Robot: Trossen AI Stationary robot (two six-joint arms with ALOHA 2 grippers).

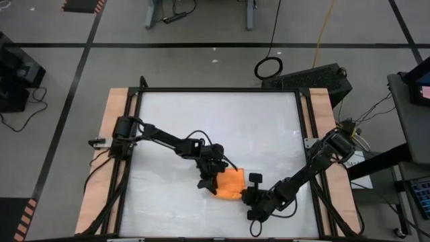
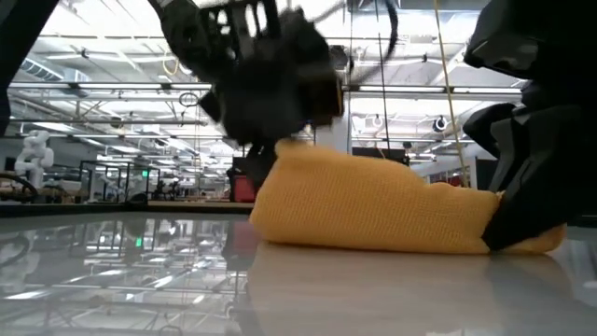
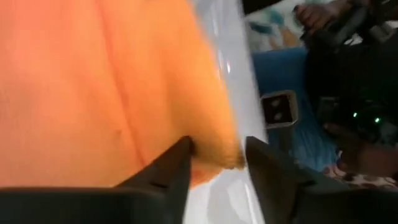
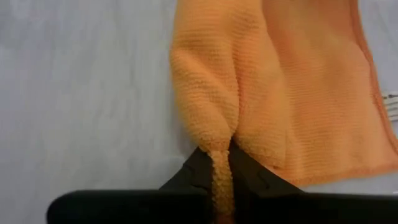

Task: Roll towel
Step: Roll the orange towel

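- We see the right gripper [image 4: 221, 163] pinched tight on a fold of the towel [image 4: 280, 93], a nubbly, soft orange terry cloth.
- We find the towel lying folded, with its near side turned over into a roll, on the glossy white table [image 1: 269, 128], toward its near edge, between the two arms.
- We see the left gripper [image 3: 216, 155] at the towel's other side, its dark fingers parted around the cloth's rounded edge without pressing it.
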